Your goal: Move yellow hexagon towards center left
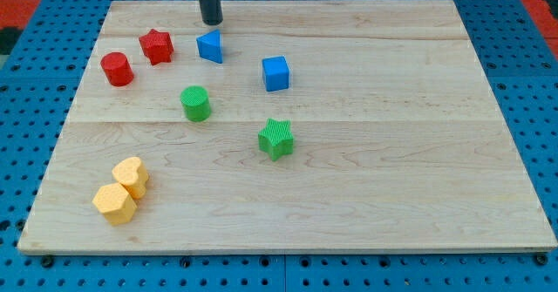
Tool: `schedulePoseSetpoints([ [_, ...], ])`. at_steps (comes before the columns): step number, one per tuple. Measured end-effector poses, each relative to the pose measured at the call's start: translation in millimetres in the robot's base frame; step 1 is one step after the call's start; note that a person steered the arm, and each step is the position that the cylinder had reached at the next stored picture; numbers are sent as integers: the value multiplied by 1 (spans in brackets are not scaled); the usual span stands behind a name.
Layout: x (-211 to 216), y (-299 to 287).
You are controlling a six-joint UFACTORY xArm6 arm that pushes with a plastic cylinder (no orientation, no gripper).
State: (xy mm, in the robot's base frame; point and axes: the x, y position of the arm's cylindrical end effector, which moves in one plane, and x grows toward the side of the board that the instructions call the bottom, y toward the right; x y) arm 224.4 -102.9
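The yellow hexagon (114,203) lies near the view's bottom left corner of the wooden board (366,187). A second yellow block, heart-like in shape (132,175), touches it just above and to the right. My tip (212,21) is at the view's top, left of centre, just above the blue triangular block (210,45). The tip is far from the yellow hexagon.
A red star (157,46) and a red cylinder (116,69) sit at the upper left. A green cylinder (195,103), a blue cube (275,73) and a green star (276,139) lie around the middle. Blue pegboard surrounds the board.
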Motion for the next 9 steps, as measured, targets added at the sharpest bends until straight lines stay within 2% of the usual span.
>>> schedulePoseSetpoints([
  [1,17,85],
  [2,76,205],
  [3,199,225],
  [4,328,218],
  [5,373,126],
  [6,394,52],
  [7,378,-38],
  [8,366,-87],
  [9,383,-97],
])
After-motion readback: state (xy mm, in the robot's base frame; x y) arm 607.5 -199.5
